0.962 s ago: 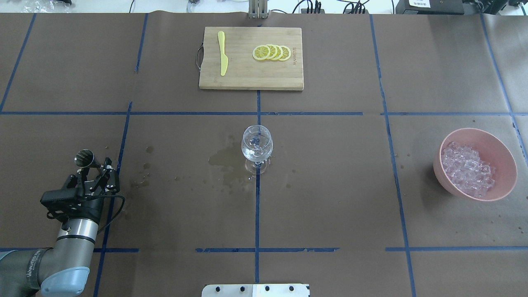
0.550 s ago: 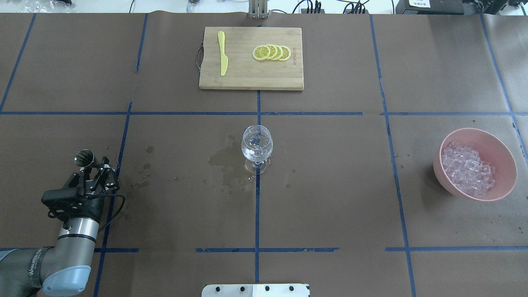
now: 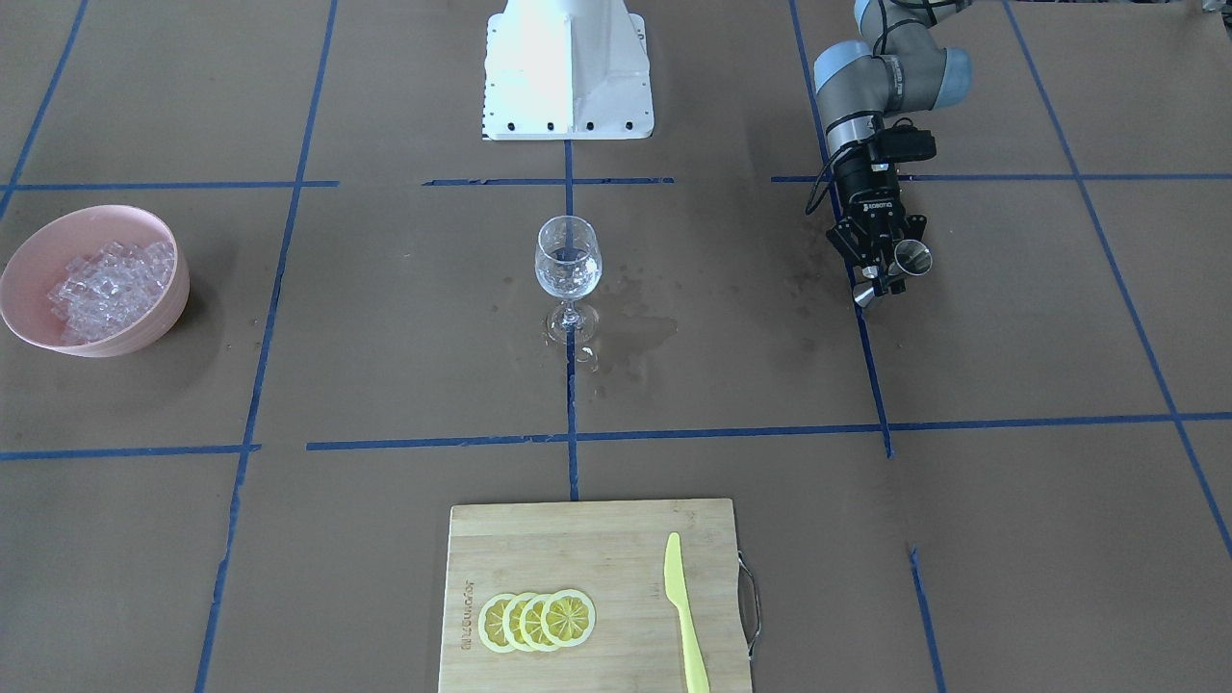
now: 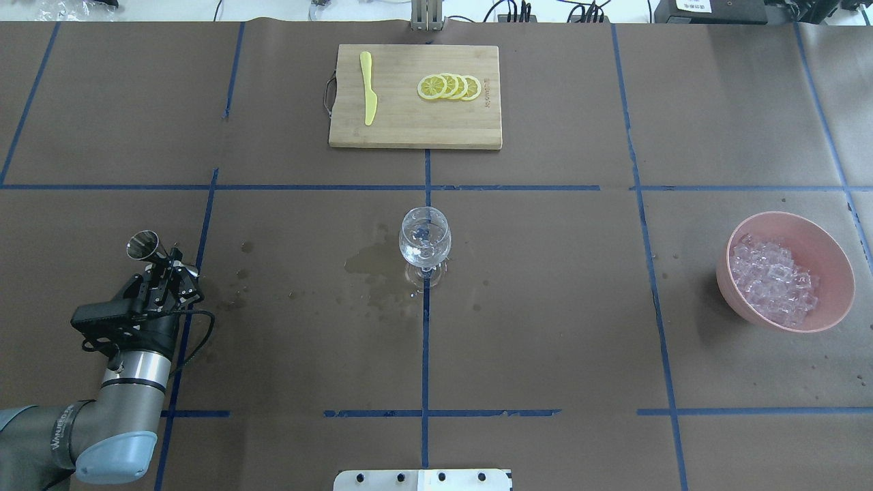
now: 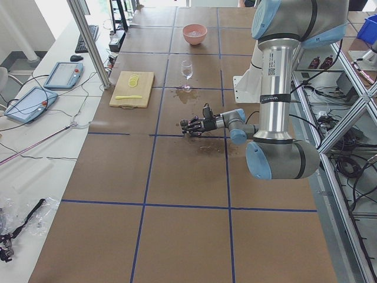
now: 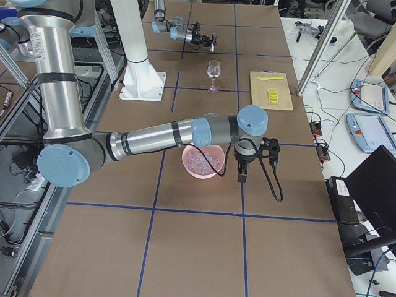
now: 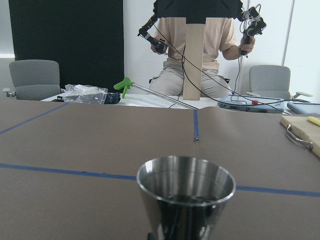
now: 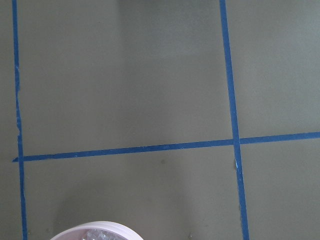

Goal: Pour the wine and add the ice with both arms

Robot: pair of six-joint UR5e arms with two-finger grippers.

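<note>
My left gripper (image 4: 164, 274) is shut on a steel jigger (image 4: 142, 246), held low over the table's left side, far left of the stemmed glass (image 4: 424, 239). In the left wrist view the jigger (image 7: 186, 197) fills the lower middle, mouth up. In the front-facing view the jigger (image 3: 910, 258) is at the left gripper's (image 3: 881, 269) tip. The glass (image 3: 568, 262) stands at the table's centre; I cannot tell how much wine it holds. Ice (image 4: 774, 279) fills a pink bowl (image 4: 829, 259) at the right. My right gripper (image 6: 242, 177) hangs beside that bowl (image 6: 189, 167); it is empty, but I cannot tell whether it is open or closed.
A wet patch (image 4: 372, 262) darkens the paper left of the glass. A bamboo board (image 4: 415, 126) at the far edge carries lemon slices (image 4: 450, 87) and a yellow knife (image 4: 368, 88). The white base block (image 3: 568, 67) sits at the near edge. A seated person (image 7: 200, 55) shows beyond the table.
My left gripper has carried the jigger slightly forward, away from the robot's base, and turned a little. The glass, bowl and board have not moved.
</note>
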